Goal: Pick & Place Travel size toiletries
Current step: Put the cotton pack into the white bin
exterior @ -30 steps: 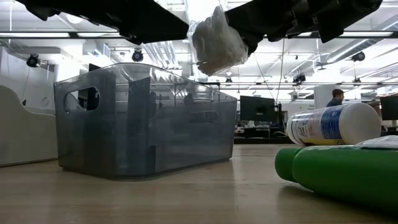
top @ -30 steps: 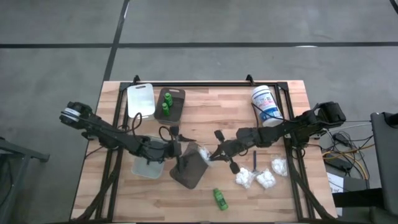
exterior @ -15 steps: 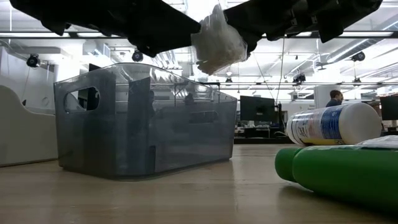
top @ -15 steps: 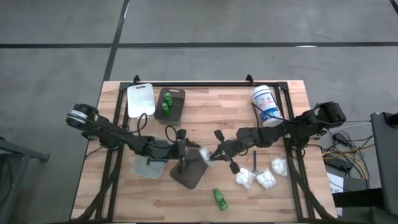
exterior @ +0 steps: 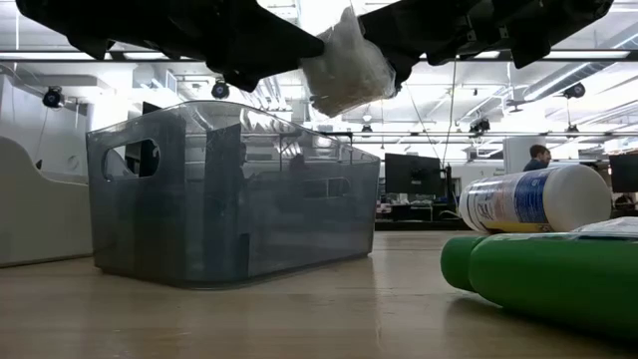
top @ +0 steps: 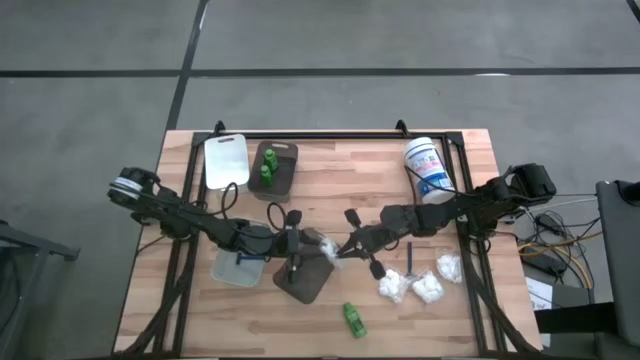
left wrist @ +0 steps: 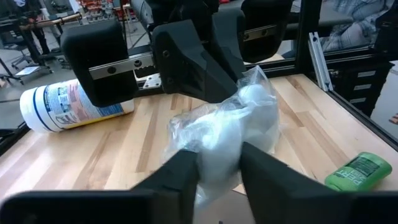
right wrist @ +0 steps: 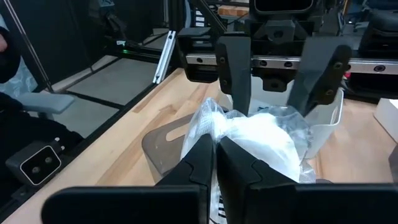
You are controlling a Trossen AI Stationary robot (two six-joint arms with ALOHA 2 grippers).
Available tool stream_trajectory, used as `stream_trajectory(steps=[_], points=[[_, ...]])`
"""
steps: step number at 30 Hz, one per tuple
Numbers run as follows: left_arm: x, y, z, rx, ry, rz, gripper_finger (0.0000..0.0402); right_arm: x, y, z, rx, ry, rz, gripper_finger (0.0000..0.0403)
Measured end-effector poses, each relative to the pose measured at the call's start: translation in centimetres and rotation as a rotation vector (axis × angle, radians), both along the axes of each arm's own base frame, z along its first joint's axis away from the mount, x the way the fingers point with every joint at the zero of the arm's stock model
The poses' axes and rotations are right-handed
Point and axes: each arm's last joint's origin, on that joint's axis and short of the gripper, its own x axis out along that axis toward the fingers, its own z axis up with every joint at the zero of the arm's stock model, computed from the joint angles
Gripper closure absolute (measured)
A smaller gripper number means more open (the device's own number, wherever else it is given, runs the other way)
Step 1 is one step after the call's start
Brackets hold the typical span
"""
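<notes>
Two grippers meet above the grey bin (top: 305, 272): left gripper (top: 297, 243) with fingers (left wrist: 181, 171) pressed against both sides of the white packet (top: 322, 245), right gripper (top: 349, 246) pinched tight on its plastic edge. Low view alone shows the packet hanging clear above the bin; high view adds spare packets (top: 412, 287) and a green bottle (top: 353, 319) lying on the table (top: 340, 190).

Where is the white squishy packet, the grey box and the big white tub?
white packet (exterior: 344, 65): low view, middle of the bag.
grey box (exterior: 229, 199): low view, front wall.
white tub (top: 427, 168): high view, blue label.
</notes>
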Motion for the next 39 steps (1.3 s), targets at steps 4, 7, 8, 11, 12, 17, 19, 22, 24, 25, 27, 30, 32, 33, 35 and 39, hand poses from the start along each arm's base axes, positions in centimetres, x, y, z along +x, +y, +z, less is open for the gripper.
stream_trajectory(steps=[4, 7, 8, 11, 12, 17, 19, 22, 24, 25, 27, 30, 32, 33, 35, 39], points=[[0.0, 0.0, 0.0, 0.004, 0.001, -0.001, 0.0349, 0.0, 0.0, 0.0, -0.002, -0.001, -0.001, 0.0389], [0.0, 0.0, 0.0, 0.004, 0.001, -0.001, 0.0386, 0.0, 0.0, 0.0, -0.002, -0.001, 0.0, 0.038], [0.0, 0.0, 0.0, 0.004, 0.001, -0.001, 0.0391, 0.0, 0.0, 0.0, -0.001, 0.0, 0.0, 0.0377], [0.0, 0.0, 0.0, 0.003, 0.001, -0.001, 0.0386, 0.0, 0.0, 0.0, -0.001, 0.003, -0.001, 0.0368], [0.0, 0.0, 0.0, 0.001, 0.001, 0.0, 0.0383, 0.0, 0.0, 0.0, 0.0, 0.004, -0.001, 0.0364], [0.0, 0.0, 0.0, -0.003, 0.003, 0.0, 0.0386, 0.0, 0.0, -0.1, 0.031, 0.021, -0.01, 0.0336], [0.0, 0.0, -0.1, -0.003, 0.004, 0.001, 0.039, 0.0, 0.0, -0.1, 0.043, 0.027, -0.014, 0.032], [-0.1, 0.0, 0.0, 0.0, 0.018, 0.001, 0.039, 0.0, 0.0, -0.1, 0.043, 0.029, -0.014, 0.0295], [-0.3, 0.1, 0.1, 0.0, 0.026, 0.006, 0.0385, 0.0, -0.1, -0.1, 0.04, 0.028, -0.014, 0.0279], [-0.4, 0.2, 0.3, -0.003, 0.028, 0.013, 0.0383, 0.0, -0.1, -0.1, 0.039, 0.027, -0.015, 0.0272], [-0.7, 0.3, 0.7, -0.01, 0.03, 0.024, 0.038, 0.0, -0.2, 0.0, 0.038, 0.026, -0.018, 0.0259], [-1.2, 0.5, 1.3, -0.008, 0.034, 0.039, 0.038, -0.1, -0.3, 0.1, 0.037, 0.022, -0.022, 0.0245], [-1.5, 0.6, 1.6, -0.004, 0.042, 0.042, 0.0382, -0.1, -0.4, 0.1, 0.037, 0.019, -0.024, 0.0237], [-1.7, 0.7, 1.8, -0.004, 0.045, 0.042, 0.0382, -0.1, -0.4, 0.1, 0.035, 0.018, -0.025, 0.0234], [-2.0, 0.8, 2.1, -0.002, 0.05, 0.042, 0.0384, -0.1, -0.4, 0.1, 0.021, 0.013, -0.021, 0.0227], [-2.6, 1.0, 2.8, 0.0, 0.045, 0.063, 0.0384, 0.0, -0.3, 0.2, 0.019, 0.01, -0.02, 0.0219]])
